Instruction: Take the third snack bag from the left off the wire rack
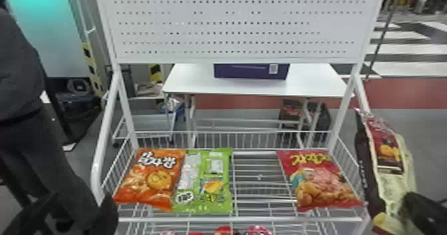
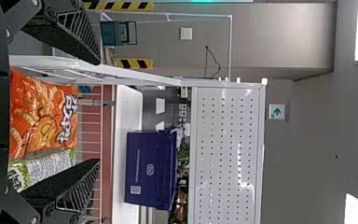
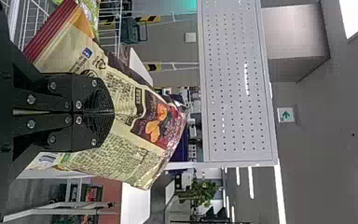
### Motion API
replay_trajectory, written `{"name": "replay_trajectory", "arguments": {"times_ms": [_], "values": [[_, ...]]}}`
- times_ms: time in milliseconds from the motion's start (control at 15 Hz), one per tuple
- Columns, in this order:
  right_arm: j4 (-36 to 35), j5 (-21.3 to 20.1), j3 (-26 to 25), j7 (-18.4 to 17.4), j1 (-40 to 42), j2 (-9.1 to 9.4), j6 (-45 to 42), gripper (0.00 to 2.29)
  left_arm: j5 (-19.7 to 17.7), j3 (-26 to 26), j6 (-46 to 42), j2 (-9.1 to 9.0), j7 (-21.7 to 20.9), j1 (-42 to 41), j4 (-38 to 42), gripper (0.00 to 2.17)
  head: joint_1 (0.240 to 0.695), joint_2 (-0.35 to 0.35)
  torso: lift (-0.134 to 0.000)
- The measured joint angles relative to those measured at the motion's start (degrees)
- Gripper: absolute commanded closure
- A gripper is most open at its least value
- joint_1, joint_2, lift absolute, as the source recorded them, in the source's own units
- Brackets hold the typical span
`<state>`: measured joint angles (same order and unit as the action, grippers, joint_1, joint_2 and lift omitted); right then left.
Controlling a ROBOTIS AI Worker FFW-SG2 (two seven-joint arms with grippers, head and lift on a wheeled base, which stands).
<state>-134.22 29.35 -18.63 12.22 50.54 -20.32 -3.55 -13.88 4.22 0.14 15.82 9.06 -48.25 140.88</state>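
My right gripper [image 1: 404, 206] is shut on the back of a dark red snack bag [image 1: 385, 147], which it holds upright outside the right side of the white wire rack [image 1: 99, 164]. In the right wrist view the black fingers [image 3: 91, 112] pinch this bag [image 3: 140, 135]. On the shelf lie an orange bag [image 1: 151, 179], a green bag [image 1: 206, 181] and a red bag [image 1: 319, 181], with a bare gap [image 1: 256, 177] between green and red. My left gripper [image 2: 98, 111] is open, low at the rack's front left corner, facing the orange bag [image 2: 42, 116].
A white pegboard panel [image 1: 236, 24] rises behind the shelf. Behind the rack stands a white table [image 1: 309, 81] with a dark blue box [image 1: 251, 71]. Red packages [image 1: 226, 231] show on a lower shelf. Grey floor lies to the rack's right.
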Motion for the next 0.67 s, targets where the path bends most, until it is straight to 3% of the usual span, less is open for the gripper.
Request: {"name": "replay_trajectory", "arguments": {"times_ms": [667], "values": [[0.19, 0.00, 0.08, 0.26, -0.12, -0.27, 0.00, 2.24, 0.07, 0.23, -0.52, 0.14, 0.26, -0.31, 0.26, 0.15, 0.499, 0.000, 0.000]]}}
